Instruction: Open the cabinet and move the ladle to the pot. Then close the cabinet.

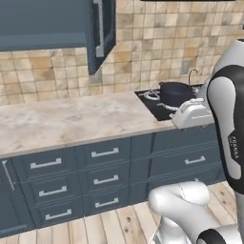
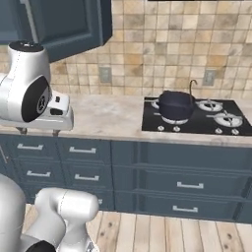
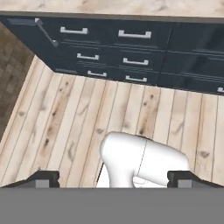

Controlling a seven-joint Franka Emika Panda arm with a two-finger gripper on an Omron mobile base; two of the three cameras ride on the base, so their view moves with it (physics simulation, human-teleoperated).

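While my pincer (image 3: 113, 179) hangs pointing down at the plank floor (image 3: 65, 122), its two dark fingertips (image 3: 43, 178) stand far apart at the bottom corners of the hand view, spread about as wide as they go, with nothing between them. At twelve o'clock in that view runs the bank of dark blue-grey drawers (image 3: 131, 52) with horizontal silver handles, and above them the edge of the pale marbled counter (image 3: 131, 6).

From the left base view, the cabinet (image 1: 71, 28) sits at eleven o'clock, one door (image 1: 102, 33) swung out toward me so its long vertical bar handle faces edge-on. In the right base view the same door (image 2: 69, 24) fills the eleven o'clock corner, above my white wrist.

The pot (image 2: 175, 105) sits on the black cooktop (image 2: 197, 118) at about two o'clock in the right base view, on the front-left burner, squat and glossy. A thin dark curved handle rises from its far right rim; I take that to be the ladle (image 2: 193, 87), resting in the pot, though the bowl end is hidden inside and I cannot be sure. In the left base view the pot (image 1: 176, 93) lies at two o'clock, partly behind my hand, with the same thin handle (image 1: 191, 74) standing above it against the tiled backsplash (image 1: 157, 47).
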